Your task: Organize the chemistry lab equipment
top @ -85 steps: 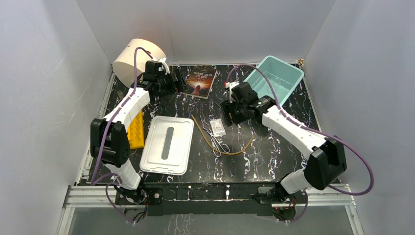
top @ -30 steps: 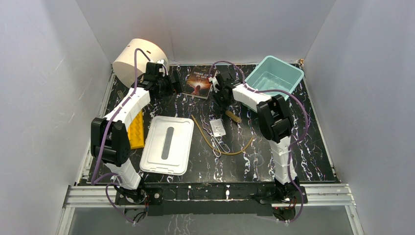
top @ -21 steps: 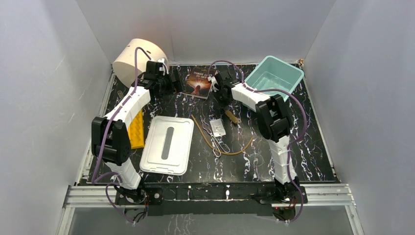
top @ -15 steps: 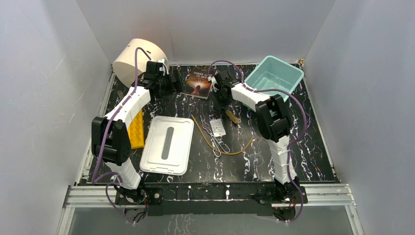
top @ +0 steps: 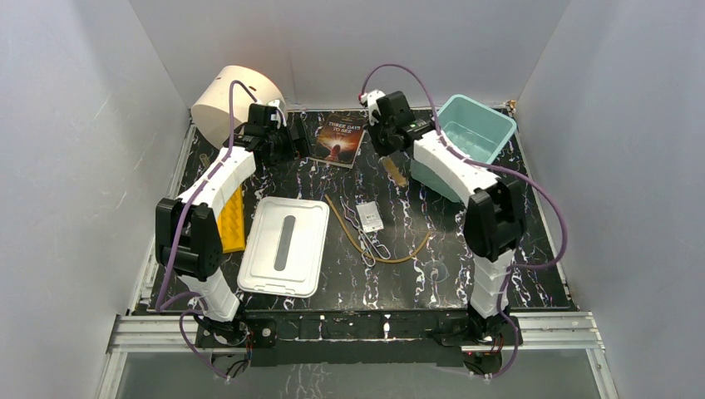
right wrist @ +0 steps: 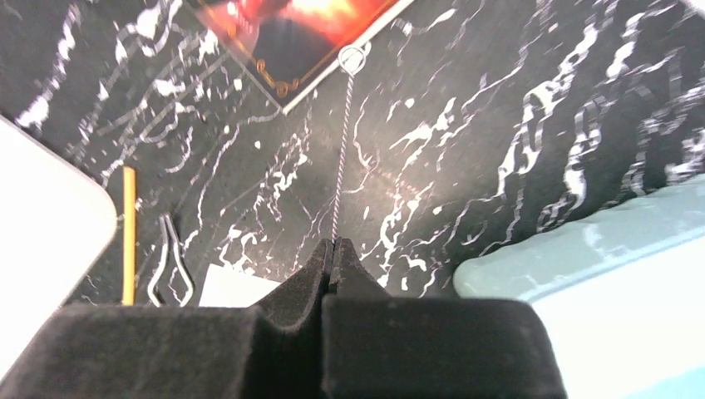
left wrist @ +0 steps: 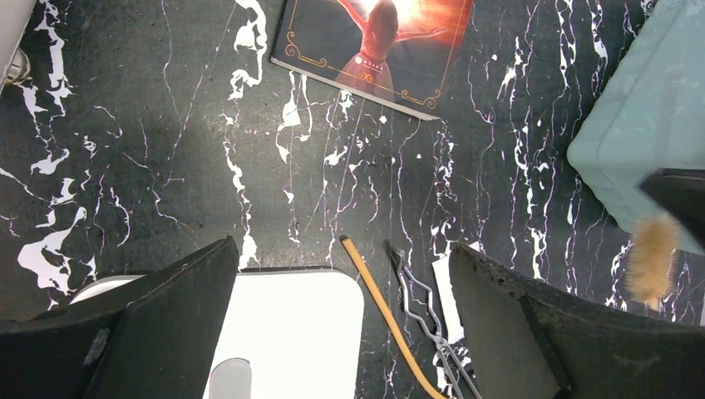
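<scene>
My right gripper [top: 388, 150] [right wrist: 334, 245] is shut on the twisted wire handle of the brown brush [top: 396, 173]. The brush hangs above the table beside the teal bin [top: 490, 125]. Its wire loop [right wrist: 353, 56] sticks out past the fingertips, and its bristles [left wrist: 651, 258] show in the left wrist view. My left gripper [top: 287, 143] [left wrist: 341, 324] hovers open and empty at the back left. Metal tongs [top: 363, 233] [left wrist: 424, 307], tan tubing [top: 391, 256] [left wrist: 378, 303] and a white packet [top: 370, 216] [right wrist: 233, 287] lie mid-table.
A white lid [top: 284, 245] [left wrist: 283, 332] lies left of centre, with a yellow piece [top: 233, 220] beside it. The dark book [top: 337, 137] [right wrist: 291, 33] sits at the back middle and the cream cylinder [top: 229, 104] at the back left. A faint clear glass item [top: 438, 270] rests near the front.
My right gripper has closed on the brush's wire handle and lifted it off the table, up and back toward the teal bin. The left arm has held still.
</scene>
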